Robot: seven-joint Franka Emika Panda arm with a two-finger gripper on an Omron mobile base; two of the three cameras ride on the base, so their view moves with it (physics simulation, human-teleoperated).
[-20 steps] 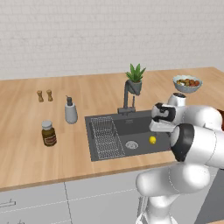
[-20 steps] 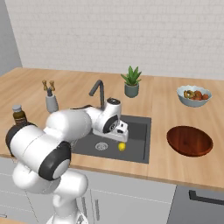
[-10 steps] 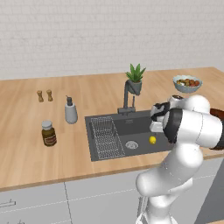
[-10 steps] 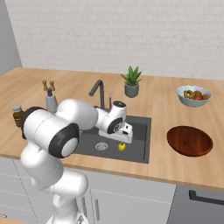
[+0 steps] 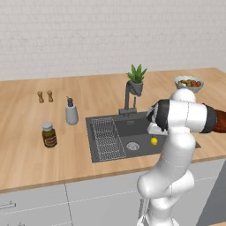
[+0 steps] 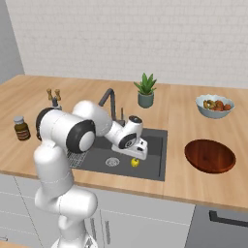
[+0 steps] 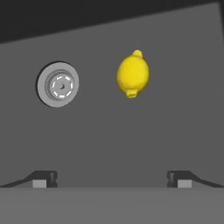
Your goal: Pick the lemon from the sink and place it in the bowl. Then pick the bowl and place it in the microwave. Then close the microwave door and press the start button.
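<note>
The lemon (image 7: 133, 74) lies on the floor of the dark grey sink (image 6: 156, 167), right of the round steel drain (image 7: 58, 84). In the base views the lemon (image 6: 135, 162) (image 5: 153, 141) sits just below my hand. My gripper (image 7: 111, 179) hangs open over the basin, pointing down, with nothing between its fingertips (image 7: 43, 178). Seen from the base, the gripper (image 6: 139, 153) is a little above and in front of the fruit. The reddish-brown bowl (image 6: 210, 156) rests on the counter right of the sink. The microwave, its door and start button are out of view.
A dark faucet (image 6: 109, 99) and a potted plant (image 6: 145, 91) stand behind the sink. A wire rack (image 5: 107, 137) fills the sink's left side. A pale fruit bowl (image 6: 215, 105) sits at the back right. A soap dispenser (image 5: 71, 112), brown jar (image 5: 49, 134) and shakers (image 5: 45, 96) stand to the left.
My elbow has swung upward while the hand stayed over the sink above the lemon. The jaws are as wide as before, and the lemon has not moved.
</note>
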